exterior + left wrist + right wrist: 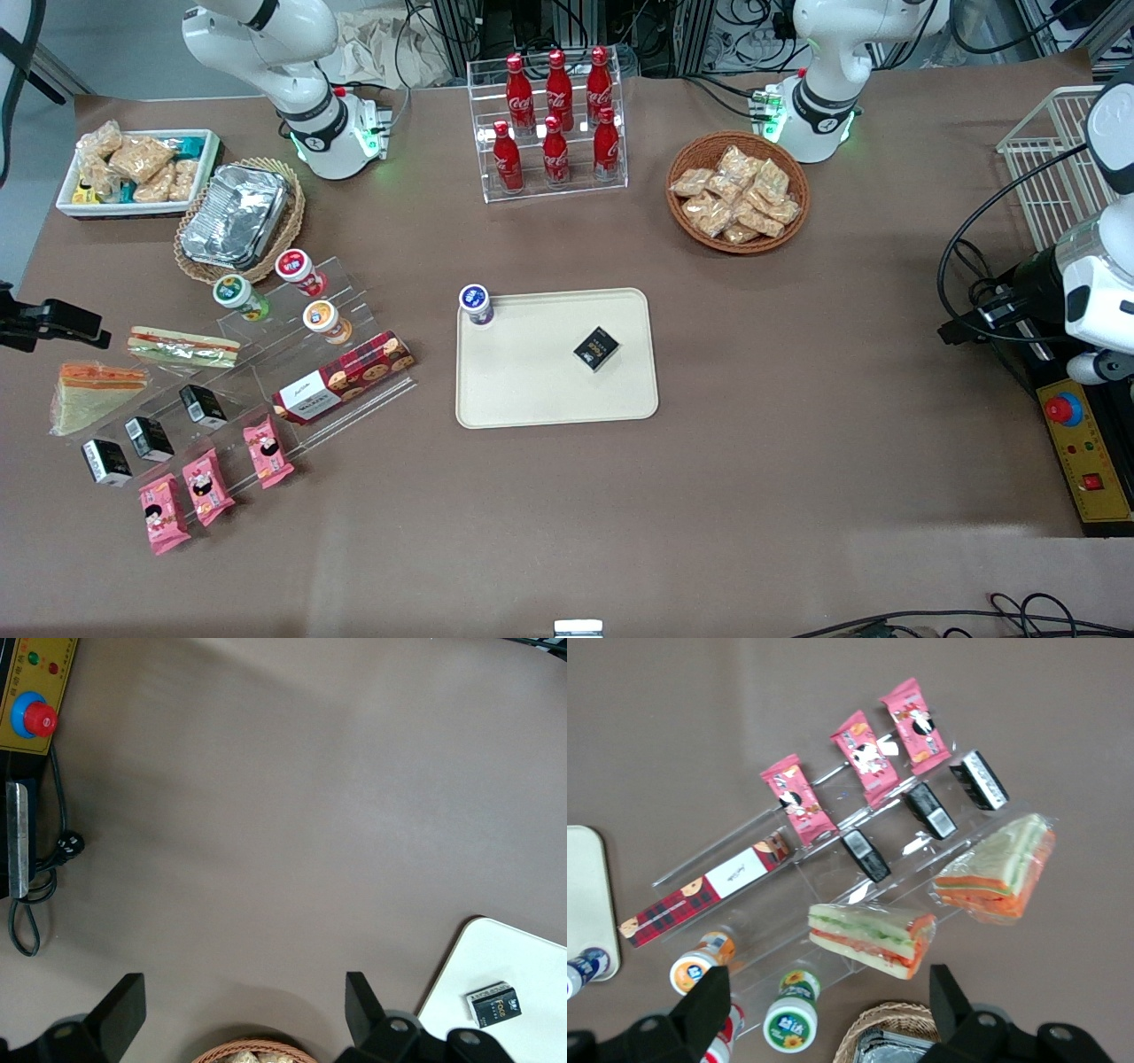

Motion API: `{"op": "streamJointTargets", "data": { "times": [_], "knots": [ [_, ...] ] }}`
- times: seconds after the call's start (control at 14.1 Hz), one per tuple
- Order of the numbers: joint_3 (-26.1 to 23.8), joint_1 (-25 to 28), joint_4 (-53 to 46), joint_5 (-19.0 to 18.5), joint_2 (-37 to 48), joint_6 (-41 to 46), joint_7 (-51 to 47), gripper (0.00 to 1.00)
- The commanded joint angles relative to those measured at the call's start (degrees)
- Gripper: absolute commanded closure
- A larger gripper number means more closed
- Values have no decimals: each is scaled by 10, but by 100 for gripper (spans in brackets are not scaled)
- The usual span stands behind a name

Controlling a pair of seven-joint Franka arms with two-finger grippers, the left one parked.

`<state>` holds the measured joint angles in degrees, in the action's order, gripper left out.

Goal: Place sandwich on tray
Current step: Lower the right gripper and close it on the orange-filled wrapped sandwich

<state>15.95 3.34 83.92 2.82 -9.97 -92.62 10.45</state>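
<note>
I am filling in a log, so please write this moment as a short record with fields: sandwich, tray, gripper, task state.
sandwich: wedge sandwich lies on the snack display toward the working arm's end, beside the long flat sandwich, untouched
tray: tray at table centre, holding a small black box and a cup
gripper: gripper above the snack display, jaws open, holding nothing
task state: sandwich not yet grasped

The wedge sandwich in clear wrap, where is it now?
The sandwich lies on the snack display toward the working arm's end, beside the long flat sandwich, apart from the tray. The open gripper hovers above.
</note>
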Motion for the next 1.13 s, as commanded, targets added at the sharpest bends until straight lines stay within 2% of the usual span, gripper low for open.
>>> {"op": "streamJointTargets", "data": {
  "times": [0.0, 0.21, 0.43, 0.64, 1.06],
  "knots": [
    [0, -35, -5, 14, -2, 15, -9, 0],
    [0, -90, -4, 16, -24, 15, -74, 0],
    [0, -112, -2, 10, -70, -13, -173, 1],
    [-1, -134, 1, 38, -114, -47, -293, 2],
    [-2, -161, 4, 82, -165, -94, -320, 3]
  ]
}}
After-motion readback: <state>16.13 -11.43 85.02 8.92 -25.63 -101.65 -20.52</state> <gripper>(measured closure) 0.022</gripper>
